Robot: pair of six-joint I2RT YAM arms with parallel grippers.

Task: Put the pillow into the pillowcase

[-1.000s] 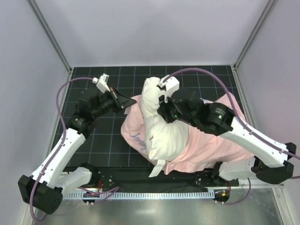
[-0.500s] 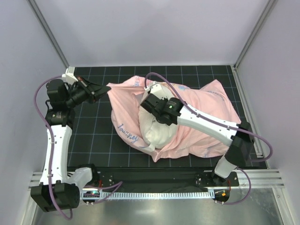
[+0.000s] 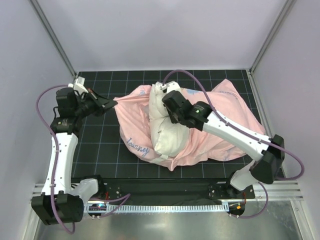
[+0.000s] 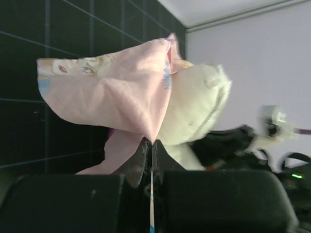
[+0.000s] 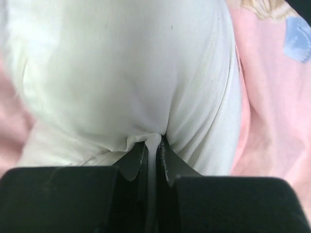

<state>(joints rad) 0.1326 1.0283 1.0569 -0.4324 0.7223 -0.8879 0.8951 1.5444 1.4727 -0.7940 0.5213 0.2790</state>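
The white pillow [image 3: 164,131] lies mid-table, partly wrapped by the pink pillowcase [image 3: 227,125], which spreads to the right and folds over its left side. My left gripper [image 3: 111,103] is shut on the pillowcase's left edge and holds it stretched out and lifted. In the left wrist view the pink fabric [image 4: 116,92] runs into the closed jaws, with the pillow [image 4: 199,104] behind. My right gripper [image 3: 167,102] is shut on a pinch of the pillow's fabric near its middle. The right wrist view shows the white pillow [image 5: 121,73] and the pink case [image 5: 272,97] at right.
The black gridded table [image 3: 100,145] is walled by pale panels on the left, back and right. The arm bases and a cable rail [image 3: 165,205] sit along the near edge. The right arm's forearm [image 3: 235,135] crosses over the pillowcase.
The right gripper has moved down with the pillow, still gripping it. The pillowcase's left flap has shifted a little, and the left gripper holds near the same spot.
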